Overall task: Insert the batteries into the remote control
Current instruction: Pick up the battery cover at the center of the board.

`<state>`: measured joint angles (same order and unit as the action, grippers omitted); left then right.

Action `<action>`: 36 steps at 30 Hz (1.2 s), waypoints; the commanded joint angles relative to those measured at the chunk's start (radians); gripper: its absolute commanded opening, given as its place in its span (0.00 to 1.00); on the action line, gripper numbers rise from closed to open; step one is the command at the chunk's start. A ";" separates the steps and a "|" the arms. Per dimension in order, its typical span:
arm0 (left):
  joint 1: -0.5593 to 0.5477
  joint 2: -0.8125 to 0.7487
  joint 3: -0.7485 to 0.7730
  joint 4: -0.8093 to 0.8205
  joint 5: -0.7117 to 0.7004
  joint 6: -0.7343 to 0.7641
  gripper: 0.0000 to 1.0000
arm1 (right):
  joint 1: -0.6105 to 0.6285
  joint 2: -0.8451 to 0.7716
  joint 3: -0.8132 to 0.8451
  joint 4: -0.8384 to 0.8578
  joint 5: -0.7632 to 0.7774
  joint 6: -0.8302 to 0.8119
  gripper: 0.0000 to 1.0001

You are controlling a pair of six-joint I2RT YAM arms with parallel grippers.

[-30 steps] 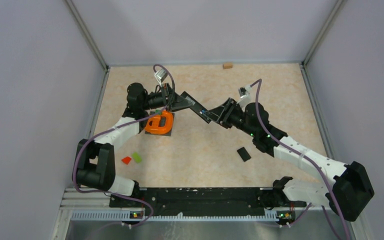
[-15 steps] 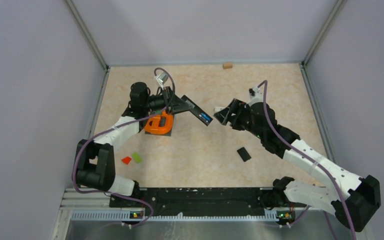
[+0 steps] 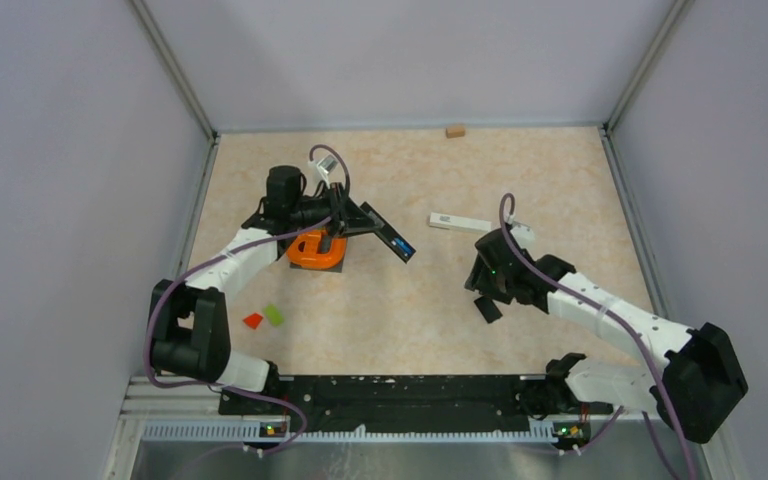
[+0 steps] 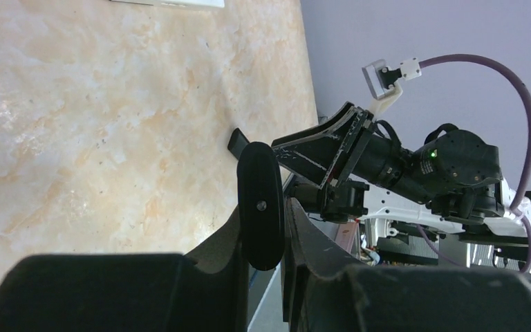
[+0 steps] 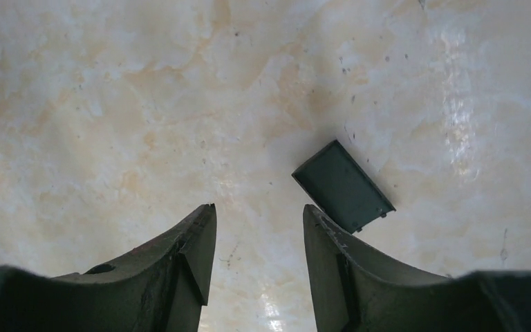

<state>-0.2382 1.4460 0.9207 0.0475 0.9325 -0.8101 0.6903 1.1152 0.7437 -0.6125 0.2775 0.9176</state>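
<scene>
**Top external:** The left gripper (image 3: pixel 352 218) holds the black remote control (image 3: pixel 385 232) slanted above the counter (image 3: pixel 560 180), beside an orange object (image 3: pixel 318 250). A blue battery (image 3: pixel 405 247) appears to sit at the remote's lower end, and the other batteries cannot be made out. The right gripper (image 3: pixel 484 292) hangs low over a dark battery cover (image 3: pixel 488 311). The bay looks uncovered and the remote is tilted, so a loosely seated battery could slide out and roll off.

**Left wrist:** The left gripper (image 4: pixel 266 225) is clamped on the remote control (image 4: pixel 261 187), seen end-on and pinched across its thin body. That narrow hold could let the remote twist if the other arm presses on it.

**Right wrist:** The right gripper (image 5: pixel 258 214) stands moderately apart and holds nothing. The battery cover (image 5: pixel 342 185) lies flat just beside one finger, not between the two. Closing here would likely miss the cover or skid it across the counter (image 5: pixel 110 104).
</scene>
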 commanded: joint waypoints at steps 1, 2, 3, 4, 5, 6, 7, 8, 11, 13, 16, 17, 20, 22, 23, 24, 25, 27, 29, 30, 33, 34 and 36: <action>-0.003 -0.024 0.043 -0.003 -0.012 0.028 0.00 | -0.011 0.006 -0.045 0.013 -0.007 0.210 0.49; -0.003 -0.026 0.041 -0.004 -0.014 0.028 0.00 | -0.011 0.006 -0.058 0.019 0.000 0.244 0.49; -0.003 -0.027 0.041 -0.004 -0.013 0.028 0.00 | -0.012 0.007 -0.071 0.025 0.009 0.276 0.49; -0.003 -0.027 0.040 -0.005 -0.013 0.028 0.00 | -0.013 0.008 -0.085 0.034 0.017 0.312 0.49; -0.003 -0.028 0.040 -0.006 -0.012 0.027 0.00 | -0.016 0.010 -0.097 0.049 0.020 0.334 0.49; -0.003 -0.029 0.040 -0.006 -0.012 0.028 0.00 | -0.019 0.014 -0.111 0.064 0.019 0.356 0.49; -0.003 -0.029 0.040 -0.006 -0.012 0.025 0.00 | -0.023 0.018 -0.124 0.078 0.015 0.377 0.48; -0.003 -0.029 0.041 -0.005 -0.012 0.024 0.00 | -0.030 0.022 -0.139 0.093 0.008 0.398 0.48; -0.003 -0.031 0.040 0.001 -0.008 0.021 0.00 | -0.048 0.017 -0.184 0.150 0.001 0.446 0.47; -0.003 -0.034 0.037 0.005 -0.008 0.019 0.00 | -0.057 0.007 -0.211 0.185 0.005 0.469 0.45; -0.003 -0.033 0.037 0.007 -0.004 0.018 0.00 | -0.073 0.001 -0.228 0.202 0.016 0.494 0.42; -0.003 -0.033 0.037 0.008 -0.003 0.018 0.00 | -0.078 0.003 -0.231 0.205 0.018 0.499 0.41; -0.003 -0.031 0.037 0.009 -0.003 0.017 0.00 | -0.095 0.013 -0.233 0.210 0.011 0.501 0.37; -0.003 -0.030 0.037 0.009 -0.004 0.018 0.00 | -0.102 0.019 -0.234 0.215 0.011 0.497 0.34; -0.003 -0.029 0.037 0.009 -0.006 0.017 0.00 | -0.104 0.022 -0.233 0.215 0.013 0.497 0.33; -0.003 -0.027 0.037 0.009 -0.005 0.017 0.00 | -0.107 0.026 -0.233 0.215 0.015 0.497 0.33; -0.003 -0.026 0.037 0.009 -0.004 0.018 0.00 | -0.109 0.031 -0.231 0.216 0.015 0.493 0.32; -0.003 -0.026 0.038 0.009 -0.004 0.018 0.00 | -0.114 0.048 -0.223 0.211 0.011 0.492 0.31; -0.003 -0.028 0.038 0.009 -0.005 0.017 0.00 | -0.116 0.065 -0.214 0.205 0.008 0.491 0.30; -0.003 -0.029 0.038 0.009 -0.006 0.017 0.00 | -0.117 0.073 -0.211 0.205 0.008 0.492 0.29; -0.003 -0.030 0.038 0.008 -0.005 0.019 0.00 | -0.117 0.093 -0.208 0.214 0.003 0.489 0.25; -0.002 -0.030 0.039 0.008 -0.006 0.020 0.00 | -0.117 0.098 -0.206 0.214 0.002 0.492 0.23; -0.003 -0.029 0.039 0.008 -0.005 0.020 0.00 | -0.118 0.110 -0.200 0.212 0.003 0.494 0.19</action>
<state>-0.2382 1.4460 0.9215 0.0288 0.9218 -0.8009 0.5858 1.1992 0.5121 -0.4084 0.2771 1.4006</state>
